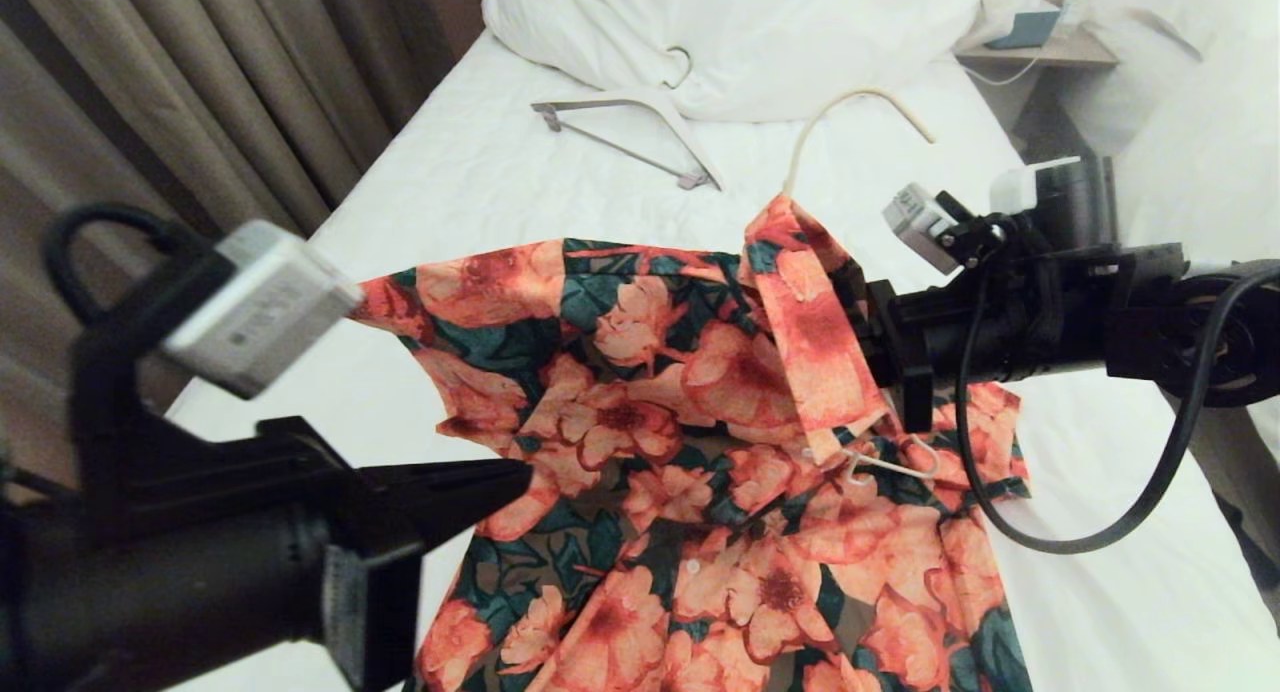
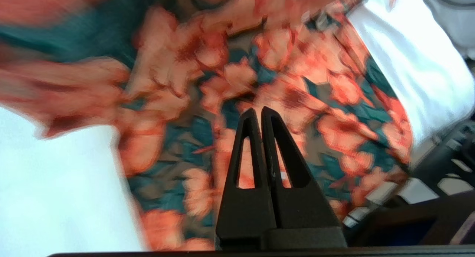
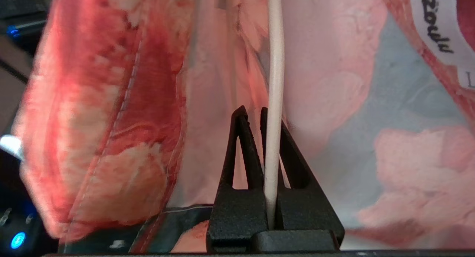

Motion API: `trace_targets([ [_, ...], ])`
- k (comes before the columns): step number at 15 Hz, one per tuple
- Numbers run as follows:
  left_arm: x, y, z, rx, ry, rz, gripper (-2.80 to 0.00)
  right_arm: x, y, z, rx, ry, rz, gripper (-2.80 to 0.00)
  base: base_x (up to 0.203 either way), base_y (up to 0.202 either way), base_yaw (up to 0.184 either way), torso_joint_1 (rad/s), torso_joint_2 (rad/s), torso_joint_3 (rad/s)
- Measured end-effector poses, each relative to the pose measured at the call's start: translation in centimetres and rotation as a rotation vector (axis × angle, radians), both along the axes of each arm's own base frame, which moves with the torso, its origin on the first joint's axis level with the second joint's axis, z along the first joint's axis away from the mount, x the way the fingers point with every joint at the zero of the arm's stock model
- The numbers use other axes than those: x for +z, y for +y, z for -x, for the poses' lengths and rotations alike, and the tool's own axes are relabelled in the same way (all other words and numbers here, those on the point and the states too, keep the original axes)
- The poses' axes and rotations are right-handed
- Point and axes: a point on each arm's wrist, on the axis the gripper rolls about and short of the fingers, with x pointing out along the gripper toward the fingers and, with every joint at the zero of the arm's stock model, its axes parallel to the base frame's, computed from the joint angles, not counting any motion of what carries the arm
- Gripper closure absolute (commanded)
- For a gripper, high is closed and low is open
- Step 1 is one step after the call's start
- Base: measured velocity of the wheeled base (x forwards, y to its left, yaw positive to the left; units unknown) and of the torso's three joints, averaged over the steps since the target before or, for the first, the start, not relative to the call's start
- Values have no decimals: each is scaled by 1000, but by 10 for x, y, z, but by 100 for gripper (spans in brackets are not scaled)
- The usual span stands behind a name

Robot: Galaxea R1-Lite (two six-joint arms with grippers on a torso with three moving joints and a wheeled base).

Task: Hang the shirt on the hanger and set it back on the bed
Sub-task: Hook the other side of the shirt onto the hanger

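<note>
The flowered shirt point(image 1: 700, 452) lies spread on the bed point(image 1: 480, 182), its collar lifted. The cream hanger point(image 1: 850, 97) pokes its hook out of the collar, and part of its frame shows lower down inside the open neck. My right gripper point(image 1: 862, 322) reaches in at the collar from the right. In the right wrist view this gripper point(image 3: 252, 112) is shut on the hanger's thin wire point(image 3: 274, 82), with the neck label point(image 3: 434, 30) close by. My left gripper point(image 1: 520, 477) hovers over the shirt's left side. Seen from its own wrist, the left gripper point(image 2: 258, 110) is shut and holds nothing above the shirt point(image 2: 315, 86).
A thicker white hanger with a grey bar point(image 1: 640, 132) lies near the pillow point(image 1: 760, 32) at the head of the bed. Brown curtains point(image 1: 200, 92) hang along the left. A nightstand point(image 1: 1040, 47) and another bed point(image 1: 1200, 122) stand to the right.
</note>
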Motion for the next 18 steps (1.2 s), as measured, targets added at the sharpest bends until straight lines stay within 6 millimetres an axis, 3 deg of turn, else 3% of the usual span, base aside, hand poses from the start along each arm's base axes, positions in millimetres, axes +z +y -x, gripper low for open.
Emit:
trace_targets([
  [2, 16, 25, 9, 26, -68, 11, 0, 6, 21, 8, 15, -2, 2, 0, 0, 0, 0, 0, 0, 0],
  [6, 49, 52, 20, 66, -191, 70, 0, 13, 55, 28, 44, -30, 19, 0, 0, 0, 0, 0, 0, 0],
  [12, 74, 59, 25, 49, -275, 88, 0, 18, 71, 52, 117, -43, 16, 0, 0, 0, 0, 0, 0, 0],
  [13, 75, 57, 25, 37, -280, 80, -280, 17, 72, 53, 121, -44, 17, 0, 0, 0, 0, 0, 0, 0],
  [18, 69, 36, 22, -73, -247, 52, -280, 16, 75, 53, 133, -63, 20, 0, 0, 0, 0, 0, 0, 0],
])
